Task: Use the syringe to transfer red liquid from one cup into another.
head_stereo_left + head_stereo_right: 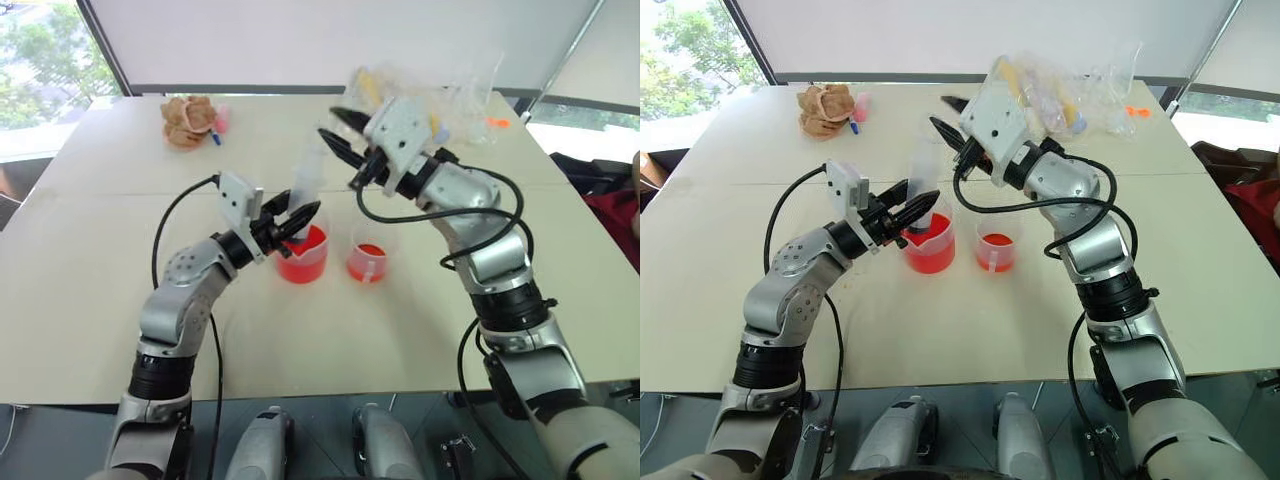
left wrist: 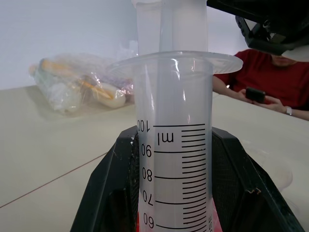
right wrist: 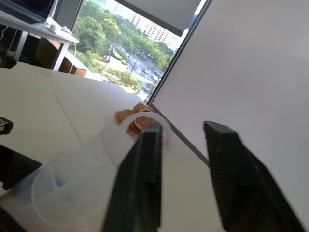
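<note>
Left eye view: I am watching both arms working over the middle of the beige table [image 1: 90, 280]
Left gripper [image 1: 298, 220]: I am seeing its fingers clamped on the barrel of the syringe [image 1: 303, 190], high up, just above the beaker rim
Syringe: it is standing near upright, leaning slightly toward the table's far edge, its lower end sitting down in the beaker [image 1: 302, 255]; the plunger top is rising clear of the barrel
Left wrist view: the black fingers [image 2: 111, 193] are pressing both sides of the graduated barrel, the flange sitting above them
Right gripper [image 1: 336, 135]: its fingers are standing apart, just beside the plunger top; in the right wrist view the plunger's round end [image 3: 133, 126] is lying outside the near finger, not between the two
Beaker: it is sitting near the table's centre, holding red liquid [image 1: 308, 262]
Small cup [image 1: 367, 262]: it is standing just beside the beaker on my right, apart from it, with red liquid in its bottom
Far edge: clear bags [image 1: 440, 95] are lying toward the far right corner, a brown lump [image 1: 187, 120] toward the far left
</note>
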